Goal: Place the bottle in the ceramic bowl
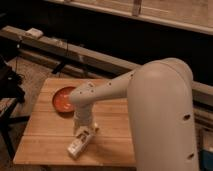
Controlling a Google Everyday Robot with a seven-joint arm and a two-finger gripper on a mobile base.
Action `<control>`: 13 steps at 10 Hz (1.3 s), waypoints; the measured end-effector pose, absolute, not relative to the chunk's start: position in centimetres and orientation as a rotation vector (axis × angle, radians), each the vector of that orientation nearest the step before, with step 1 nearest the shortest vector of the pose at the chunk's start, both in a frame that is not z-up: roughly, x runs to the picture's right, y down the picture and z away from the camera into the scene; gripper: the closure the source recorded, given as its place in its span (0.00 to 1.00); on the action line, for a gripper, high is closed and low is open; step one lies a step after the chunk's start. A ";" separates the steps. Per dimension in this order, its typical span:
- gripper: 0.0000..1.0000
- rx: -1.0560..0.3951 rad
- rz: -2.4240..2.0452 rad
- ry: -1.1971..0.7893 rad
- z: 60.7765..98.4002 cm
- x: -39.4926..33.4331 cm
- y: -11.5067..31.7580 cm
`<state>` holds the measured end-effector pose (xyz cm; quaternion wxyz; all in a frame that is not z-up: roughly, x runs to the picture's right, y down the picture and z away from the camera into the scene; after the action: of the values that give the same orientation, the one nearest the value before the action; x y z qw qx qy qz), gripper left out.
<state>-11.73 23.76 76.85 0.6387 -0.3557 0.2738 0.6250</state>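
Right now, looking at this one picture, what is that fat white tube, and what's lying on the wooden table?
The fat white tube is a robot's arm, reaching in from the right over the wooden table. There is only one picture, from a camera looking down at the table; where it is mounted I cannot say. At the arm's end is its grasping tool, right at the far end of a small slim bottle with a whitish label that lies on its side on the wood. Whether the tool grips it, I cannot tell. Farther back sits a shallow round orange-red ceramic bowl; the bottle is not in it.
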 end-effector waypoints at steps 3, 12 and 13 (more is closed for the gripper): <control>0.35 -0.790 1.412 0.672 77.3 -11.8 24.2; 0.35 -0.792 1.390 0.763 79.2 -12.3 25.8; 0.39 -0.800 1.390 0.768 79.4 -12.4 25.9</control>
<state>-12.39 25.95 79.39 0.6303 -0.3493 0.3353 0.6069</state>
